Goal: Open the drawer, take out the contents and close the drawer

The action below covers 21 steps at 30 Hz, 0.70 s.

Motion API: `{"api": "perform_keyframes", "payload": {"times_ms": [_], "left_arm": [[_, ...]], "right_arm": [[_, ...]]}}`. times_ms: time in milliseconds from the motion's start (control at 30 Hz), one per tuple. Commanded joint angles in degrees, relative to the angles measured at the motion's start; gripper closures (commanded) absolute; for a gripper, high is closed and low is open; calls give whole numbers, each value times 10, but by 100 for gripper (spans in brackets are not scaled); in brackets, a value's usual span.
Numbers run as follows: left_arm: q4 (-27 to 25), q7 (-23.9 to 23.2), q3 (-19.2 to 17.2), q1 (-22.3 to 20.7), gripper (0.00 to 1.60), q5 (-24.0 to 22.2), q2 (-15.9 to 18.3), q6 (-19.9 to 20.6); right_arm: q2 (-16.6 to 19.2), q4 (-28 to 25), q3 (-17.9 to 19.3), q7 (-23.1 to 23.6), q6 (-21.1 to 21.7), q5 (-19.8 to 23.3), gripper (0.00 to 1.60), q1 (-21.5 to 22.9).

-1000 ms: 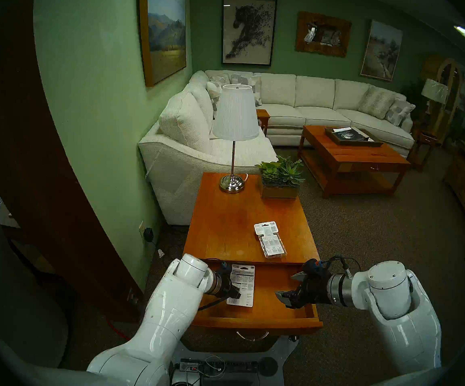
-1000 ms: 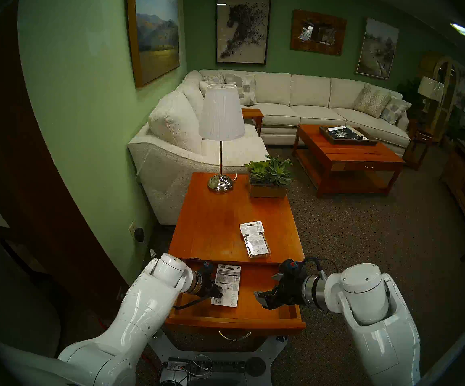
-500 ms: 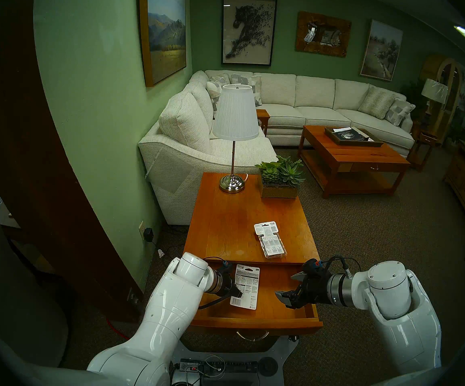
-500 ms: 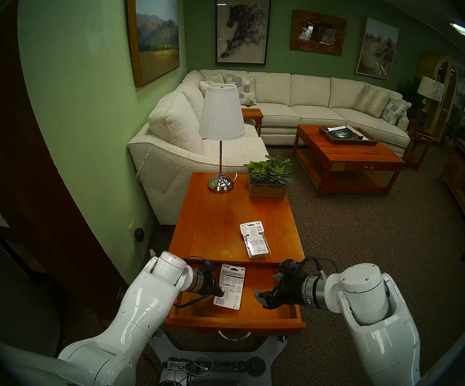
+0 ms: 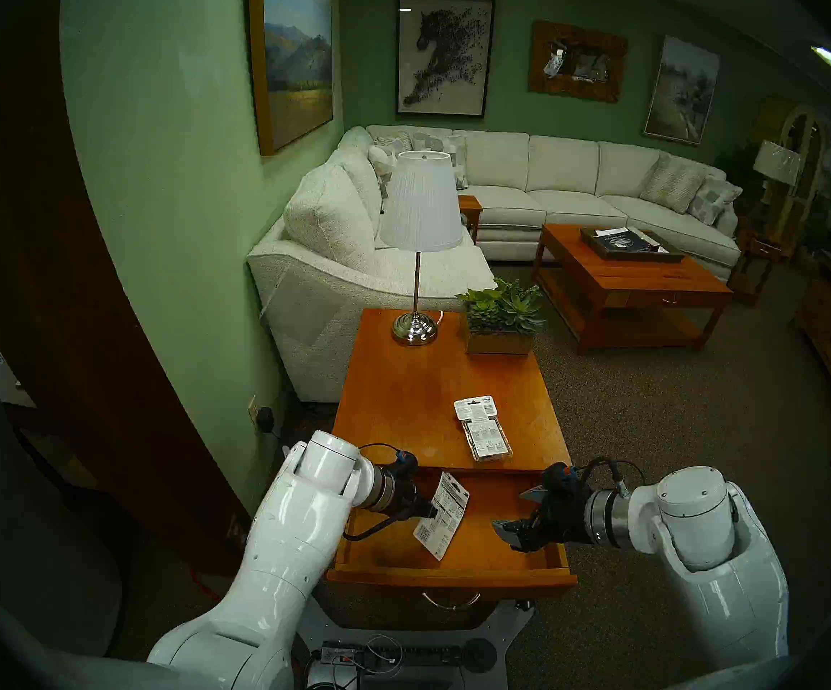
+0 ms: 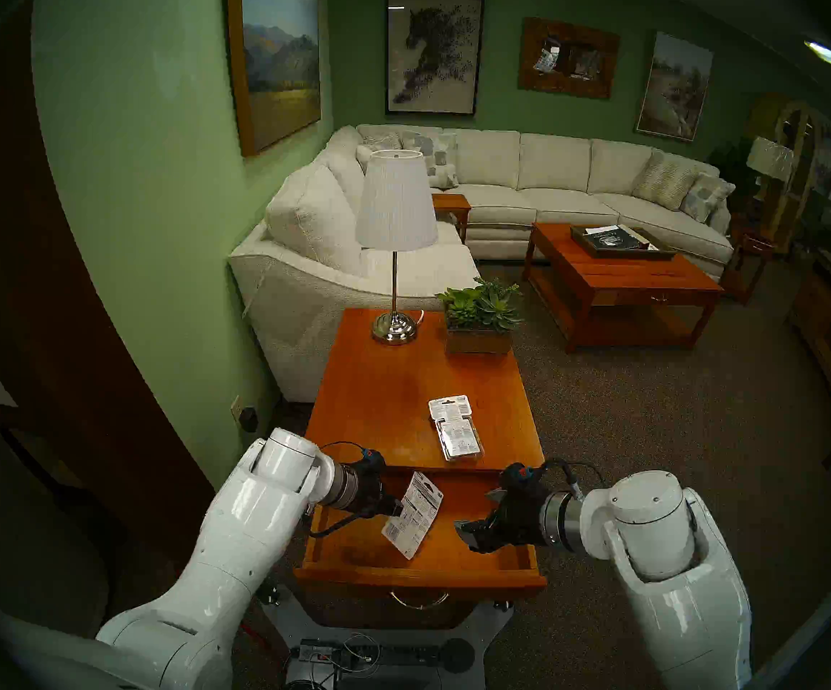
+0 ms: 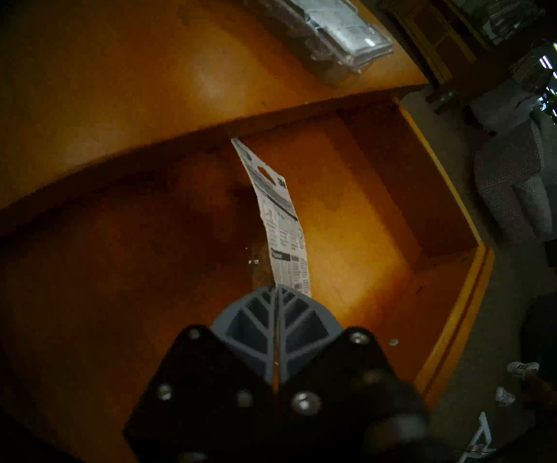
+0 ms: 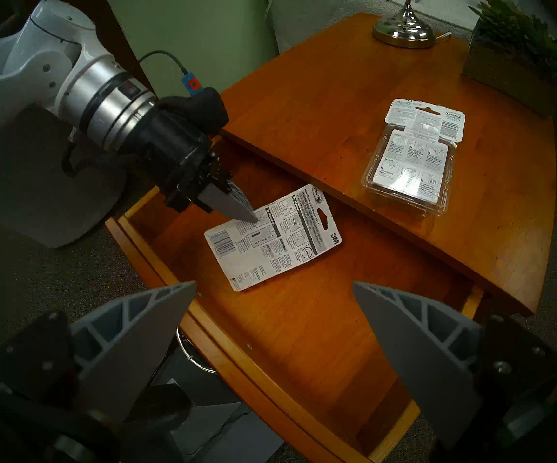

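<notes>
- The drawer (image 5: 463, 562) stands pulled out from the near end of the orange-brown worktop (image 5: 403, 400), its curved silver handle (image 5: 450, 602) showing under the front centre.
- The left pincer (image 8: 242, 211) is pinched shut on the white printed card (image 5: 440, 514), gripping it near one long edge toward the barcode end.
- In the left wrist view the two grey fingers (image 7: 253, 322) press flat together with the card (image 7: 282, 225) standing edge-on between them.
- The card hangs tilted over the left half of the drawer, its 3M end toward the worktop's near edge and its barcode end toward the drawer front; whether its lower edge touches the drawer floor I cannot tell.
- The clear blister pack (image 5: 483, 427) lies flat on the worktop, right of centre and close to the near edge, its white header card pointing to the far end.
- The right pincer (image 5: 515, 517) hovers over the right part of the drawer with its jaws spread wide and nothing between them.
- In the right wrist view its two grey fingers (image 8: 130, 338) stand well apart, framing the drawer's front rail.
- A lamp (image 5: 418, 246) with a white shade and a chrome foot stands at the far left of the worktop.
- A box of succulents (image 5: 500, 318) sits at the far right of the worktop, just beside the lamp's foot.
- A cream sectional sofa (image 5: 503, 186) runs along the green wall beyond.
</notes>
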Motion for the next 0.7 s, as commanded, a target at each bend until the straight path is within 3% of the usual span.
{"api": "perform_keyframes", "payload": {"times_ms": [0,300,333,667], "left_arm": [[-41,-67,14,-14,160,-13,20,36],[-71,-64,57,-4,160,-66,56,51],[-74,-47,65,-3,160,-83,61,53],[-115,-33,112,7,160,-167,104,59]], "right_arm": [[-1,-14,2,-1,1,1,0,9],[0,-14,2,-1,0,1,0,9],[0,-14,2,-1,0,1,0,9],[0,-13,2,-1,0,1,0,9]]}}
